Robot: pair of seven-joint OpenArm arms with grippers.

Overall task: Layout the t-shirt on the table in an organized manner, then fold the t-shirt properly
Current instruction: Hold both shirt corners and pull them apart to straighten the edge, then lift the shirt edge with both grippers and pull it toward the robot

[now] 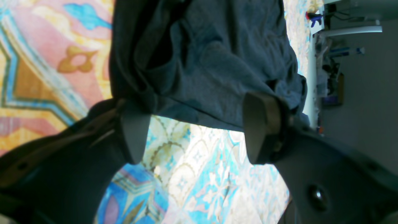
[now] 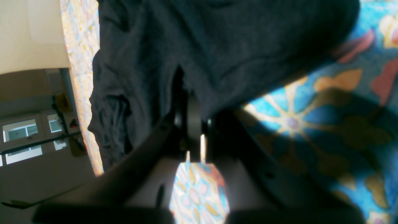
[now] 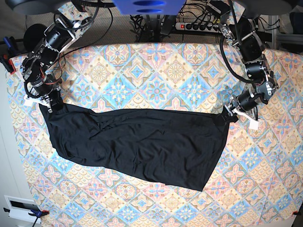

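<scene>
Shirt (image 3: 142, 146), soft thin black cloth, lies stretched in a long rumpled band across the tiled pastel table (image 3: 156, 66), right gripper (image 2: 194, 124) pinched tight on one corner, left gripper (image 1: 199, 130) spread wide, its grey pads (image 1: 259, 124) straddling the opposite hem, gripping nothing.

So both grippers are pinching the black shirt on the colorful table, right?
Not quite. Only the right gripper is pinching the shirt. The left wrist view shows the left gripper with its jaws wide open, the shirt's edge lying between them, not pinched. The shirt does lie on the colorful table.
</scene>
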